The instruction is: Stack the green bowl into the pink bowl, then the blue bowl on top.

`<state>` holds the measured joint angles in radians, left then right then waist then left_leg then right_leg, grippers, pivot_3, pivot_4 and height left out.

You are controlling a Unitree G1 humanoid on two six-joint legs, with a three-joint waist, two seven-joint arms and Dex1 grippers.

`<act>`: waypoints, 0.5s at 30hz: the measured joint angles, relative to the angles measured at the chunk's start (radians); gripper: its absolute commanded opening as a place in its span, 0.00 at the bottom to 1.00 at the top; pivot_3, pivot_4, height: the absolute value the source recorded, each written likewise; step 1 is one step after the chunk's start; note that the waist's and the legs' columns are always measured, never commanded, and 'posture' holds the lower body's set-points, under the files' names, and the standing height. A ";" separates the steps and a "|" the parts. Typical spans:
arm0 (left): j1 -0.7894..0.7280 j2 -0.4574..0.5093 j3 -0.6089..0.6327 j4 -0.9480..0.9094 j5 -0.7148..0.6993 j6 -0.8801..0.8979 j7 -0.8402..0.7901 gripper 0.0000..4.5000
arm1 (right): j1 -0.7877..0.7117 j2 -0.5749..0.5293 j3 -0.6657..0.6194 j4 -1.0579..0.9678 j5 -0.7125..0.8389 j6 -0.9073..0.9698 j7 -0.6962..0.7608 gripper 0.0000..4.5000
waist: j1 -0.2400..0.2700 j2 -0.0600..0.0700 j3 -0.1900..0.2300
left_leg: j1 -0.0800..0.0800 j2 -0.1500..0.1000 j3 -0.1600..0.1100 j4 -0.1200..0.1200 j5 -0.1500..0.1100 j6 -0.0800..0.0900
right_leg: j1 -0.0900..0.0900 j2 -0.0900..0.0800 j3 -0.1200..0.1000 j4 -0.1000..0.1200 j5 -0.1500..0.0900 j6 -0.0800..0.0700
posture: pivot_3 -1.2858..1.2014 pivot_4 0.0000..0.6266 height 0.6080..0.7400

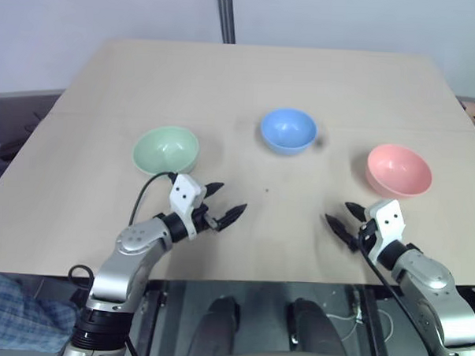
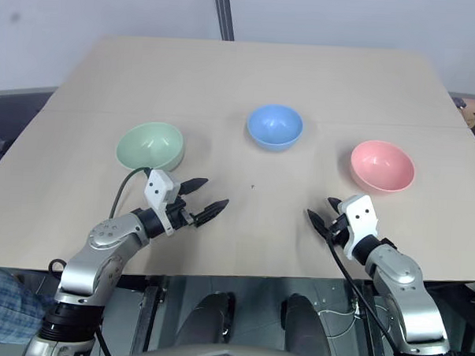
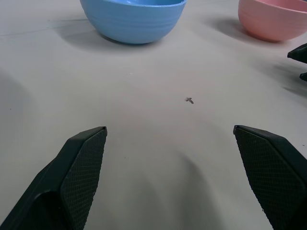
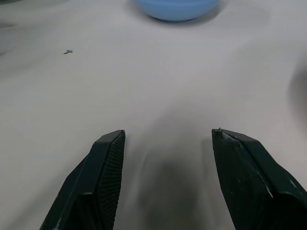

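Three round, smooth plastic bowls stand upright and well apart on the pale wooden table (image 1: pixel 249 84): the pale mint-green bowl (image 1: pixel 165 150) at the robot's left, the sky-blue bowl (image 1: pixel 288 130) farther back near the centre, and the salmon-pink bowl (image 1: pixel 399 170) at the right. None is nested in another, so stacking has not begun. The left gripper (image 1: pixel 223 203) hovers over bare table just in front of the green bowl, angled inward, its two black fingers spread wide with nothing between them. The right gripper (image 1: pixel 343 217) sits near the pink bowl, likewise angled inward, its fingers apart and empty. Both arms appear parked in a ready stance, each beside the bowl nearest it. In my judgement the left arm is best placed to take the green bowl by its rim and carry it across to the pink one; the thin rim may slip.
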<state>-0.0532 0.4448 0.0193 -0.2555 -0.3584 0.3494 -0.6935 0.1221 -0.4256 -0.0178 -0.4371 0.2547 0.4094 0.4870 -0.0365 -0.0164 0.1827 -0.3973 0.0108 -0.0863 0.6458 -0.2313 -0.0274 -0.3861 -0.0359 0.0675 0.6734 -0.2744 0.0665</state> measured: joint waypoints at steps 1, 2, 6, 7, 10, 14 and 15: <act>0.000 0.000 0.000 0.000 0.000 0.000 0.000 1.00 | 0.000 0.000 0.000 0.000 0.000 0.000 0.000 0.67 | 0.000 0.000 0.000 | 0.000 0.000 0.000 0.000 0.000 0.000 | 0.000 0.000 0.000 0.000 0.000 0.000 | 0.52 0.24 1.00; 0.000 0.000 0.000 0.000 0.000 -0.001 -0.002 1.00 | 0.000 0.000 0.000 0.000 0.001 0.000 0.001 0.67 | 0.000 0.000 0.000 | 0.000 0.000 0.000 0.000 0.000 0.000 | 0.000 0.000 0.000 0.000 0.000 0.000 | 0.52 0.24 1.00; -0.001 -0.003 0.005 0.000 -0.010 -0.007 -0.007 1.00 | 0.012 -0.002 -0.002 -0.017 0.003 0.000 0.006 0.67 | 0.000 0.000 0.000 | 0.000 0.000 0.000 0.000 0.000 0.000 | 0.000 0.000 0.000 0.000 0.000 0.000 | 0.52 0.24 1.00; -0.001 -0.003 0.006 0.000 -0.012 -0.008 -0.008 1.00 | 0.012 -0.002 -0.003 -0.020 0.004 0.000 0.007 0.67 | 0.000 0.000 0.000 | 0.000 0.000 0.000 0.000 0.000 0.000 | 0.000 0.000 0.000 0.000 0.000 0.000 | 0.52 0.24 1.00; -0.001 -0.002 0.009 0.000 -0.019 -0.010 -0.012 1.00 | 0.017 -0.003 -0.012 -0.022 0.007 0.000 0.009 0.67 | 0.000 0.000 0.000 | 0.000 0.000 0.000 0.000 0.000 0.000 | 0.000 0.000 0.000 0.000 0.000 0.000 | 0.52 0.24 1.00; -0.001 0.003 0.011 0.000 -0.025 -0.010 -0.023 1.00 | 0.020 -0.007 -0.023 -0.022 0.011 0.000 0.011 0.67 | 0.000 0.000 0.000 | 0.000 0.000 0.000 0.000 0.000 0.000 | 0.000 0.000 0.000 0.000 0.000 0.000 | 0.52 0.24 1.00; -0.001 0.003 0.011 0.000 -0.026 -0.010 -0.024 1.00 | 0.021 -0.007 -0.023 -0.022 0.011 0.000 0.011 0.67 | 0.000 0.000 0.000 | 0.000 0.000 0.000 0.000 0.000 0.000 | 0.000 0.000 0.000 0.000 0.000 0.000 | 0.52 0.24 1.00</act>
<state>-0.0537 0.4480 0.0301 -0.2555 -0.3844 0.3393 -0.7170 0.1429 -0.4325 -0.0403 -0.4595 0.2655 0.4089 0.4984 -0.0363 -0.0164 0.1827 -0.3973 0.0109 -0.0863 0.6457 -0.2313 -0.0274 -0.3861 -0.0359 0.0675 0.6732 -0.2744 0.0665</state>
